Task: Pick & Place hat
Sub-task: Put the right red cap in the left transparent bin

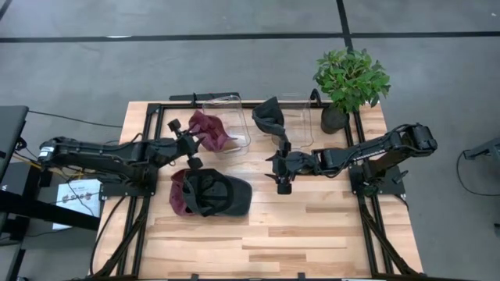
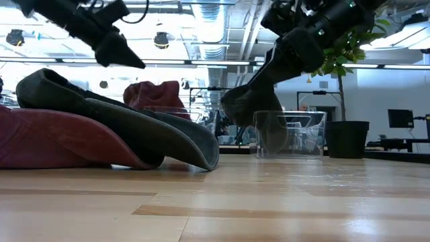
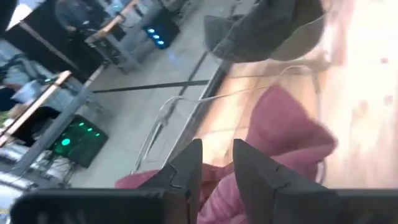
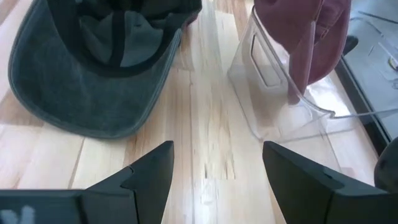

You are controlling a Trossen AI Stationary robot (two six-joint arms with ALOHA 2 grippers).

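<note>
A dark hat [image 1: 223, 195] lies upside down on the table, its left part resting on a maroon hat [image 1: 180, 195]. Another maroon hat [image 1: 209, 129] sits in the left clear bin [image 1: 234, 117] and spills over its left wall. A second dark hat [image 1: 269, 117] lies over the left rim of the right clear bin [image 1: 301, 117]. My left gripper [image 3: 214, 162] hovers just left of the binned maroon hat [image 3: 280, 130], its fingers a narrow gap apart with nothing between them. My right gripper [image 4: 217, 168] stands open over bare wood between the bins and the table hats.
A potted plant [image 1: 351, 78] stands at the table's far right corner, beside the right bin. Black frame rails [image 1: 152, 156] run along the table's left and right sides. Bare wood lies along the near half of the table [image 1: 312, 234].
</note>
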